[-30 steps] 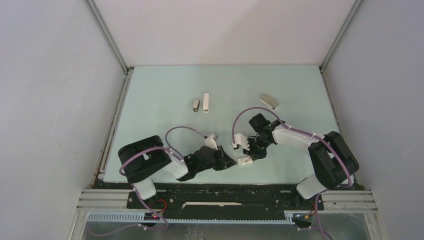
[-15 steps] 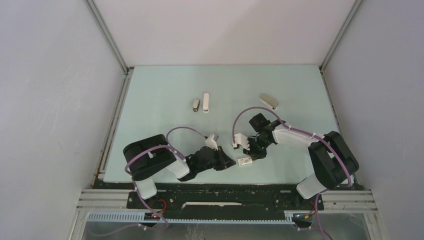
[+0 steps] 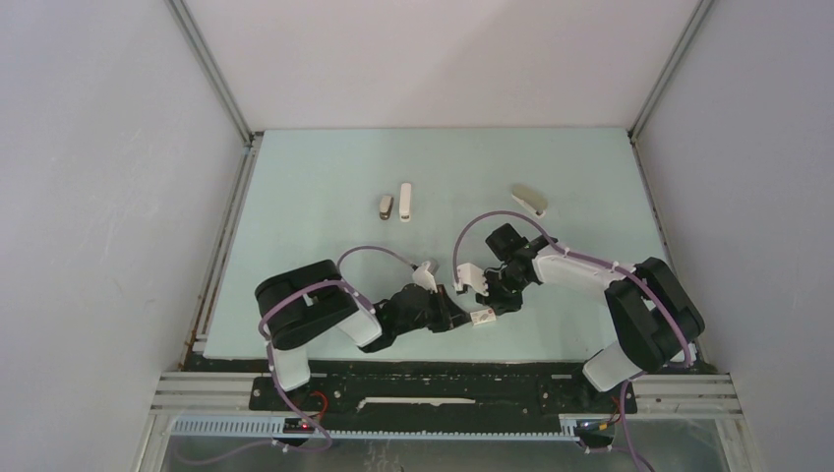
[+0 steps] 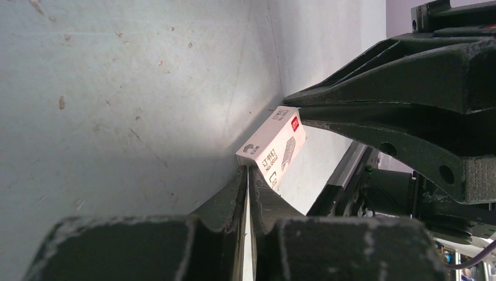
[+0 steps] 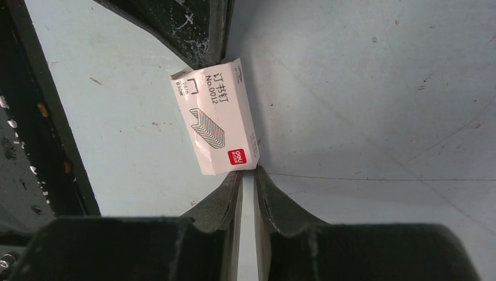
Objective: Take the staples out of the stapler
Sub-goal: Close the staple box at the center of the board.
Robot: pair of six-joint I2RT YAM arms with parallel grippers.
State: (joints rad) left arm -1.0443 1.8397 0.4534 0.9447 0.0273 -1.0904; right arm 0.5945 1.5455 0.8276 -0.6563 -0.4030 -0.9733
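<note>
— What's happening down at the front edge?

— Both arms are bent low over the table (image 3: 325, 177), their noses almost meeting. The left gripper (image 4: 247, 175) has its fingers pressed together, with only a sliver of light between them and nothing held. Its tip sits against one end of a small white printed box (image 5: 215, 124).

— And the other?

— The right gripper (image 5: 247, 175) is much the same: fingers together, empty, tip against the opposite end of the box (the end with the little red logo). The box lies flat between the two.

— Where's the stapler?

— Farther back on the right. The stapler (image 3: 528, 200) lies alone on the table, grey-beige on top and white beneath, well apart from both grippers. Over to the left at about that depth, a slim white stapler (image 3: 404, 202) lies just beside a shorter grey piece (image 3: 386, 205).
</note>
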